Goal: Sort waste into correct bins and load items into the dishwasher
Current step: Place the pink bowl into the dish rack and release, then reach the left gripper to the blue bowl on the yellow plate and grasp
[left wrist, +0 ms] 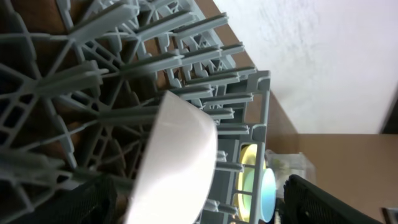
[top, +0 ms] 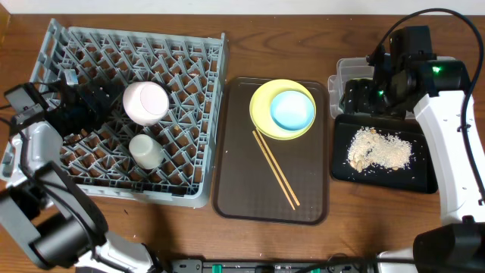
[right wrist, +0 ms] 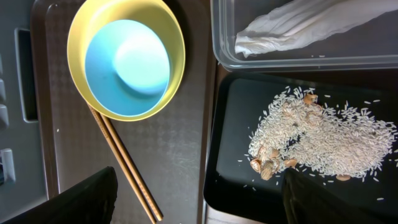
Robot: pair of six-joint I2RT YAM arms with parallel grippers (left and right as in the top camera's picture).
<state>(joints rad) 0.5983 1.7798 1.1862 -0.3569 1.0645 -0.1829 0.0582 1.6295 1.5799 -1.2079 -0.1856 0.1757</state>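
Note:
The grey dish rack (top: 197,68) holds a white bowl (top: 145,102) on its side. My left gripper (top: 106,102) is open beside that bowl (left wrist: 177,155), with its fingers (left wrist: 199,205) apart from the bowl's sides. The light blue bowl (top: 292,110) sits in the pale yellow plate (top: 261,114). Two chopsticks (top: 275,168) lie beside them. My right gripper (top: 362,97) is open and empty (right wrist: 199,199) over the clear tub (top: 345,72), which holds crumpled white paper (right wrist: 298,28). Food scraps (top: 379,149) lie in the black tray (top: 424,178). A bit of a yellow-green wrapper is in view in the tub.
A dark brown serving tray (top: 235,189) between the rack and the bins carries the plate, blue bowl and chopsticks. A pale cup (top: 144,150) stands in the rack in front of the white bowl. Cables run at the back right.

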